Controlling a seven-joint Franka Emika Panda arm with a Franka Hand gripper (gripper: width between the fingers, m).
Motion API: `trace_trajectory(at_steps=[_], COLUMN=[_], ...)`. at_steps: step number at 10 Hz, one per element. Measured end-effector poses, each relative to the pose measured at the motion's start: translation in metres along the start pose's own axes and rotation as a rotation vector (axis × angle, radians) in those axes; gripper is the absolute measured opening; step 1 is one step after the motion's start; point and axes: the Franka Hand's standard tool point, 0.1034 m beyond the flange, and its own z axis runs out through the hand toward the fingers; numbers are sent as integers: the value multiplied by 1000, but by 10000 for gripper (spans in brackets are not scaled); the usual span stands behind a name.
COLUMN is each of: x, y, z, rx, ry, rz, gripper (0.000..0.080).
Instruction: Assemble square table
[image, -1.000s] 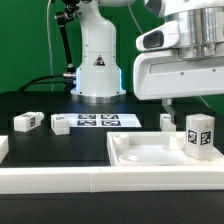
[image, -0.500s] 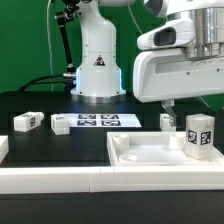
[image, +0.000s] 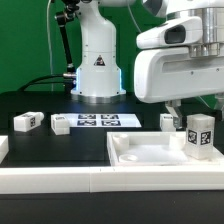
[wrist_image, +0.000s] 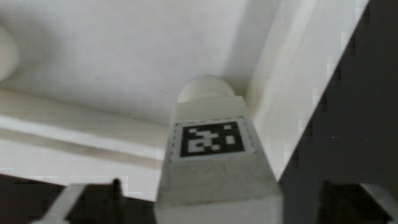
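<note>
The square table's white tabletop (image: 140, 152) lies rim-up at the exterior view's right. One white leg (image: 200, 136) stands upright on it, its tag facing the camera. My gripper (image: 195, 106) hangs right over that leg. In the wrist view the tagged leg (wrist_image: 214, 140) rises between my two dark fingers (wrist_image: 82, 206), and the gripper (wrist_image: 214, 196) straddles it. The jaws stand open, with a gap showing on both sides of the leg. Three more legs lie on the black table: two (image: 27, 121) (image: 60, 124) at the left and one (image: 166, 121) behind the tabletop.
The marker board (image: 97, 121) lies flat in front of the robot base (image: 98, 70). A long white rail (image: 60, 182) runs along the front edge, with a white block (image: 3, 148) at the far left.
The gripper's hand has turned in the exterior view. The upright leg, the tabletop and the loose legs stay where they were.
</note>
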Motion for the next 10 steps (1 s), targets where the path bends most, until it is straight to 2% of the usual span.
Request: trace_trajectory(at_steps=[1,2,4,8,10], x=[0,0,0,-2,-3], y=[0,0,0,1,0], z=[0,0,0,0,1], rx=[0,0,1,7,23], ry=[0,0,0,30,49], rz=[10,19,58,448,682], gripper=[351,288,288,288,290])
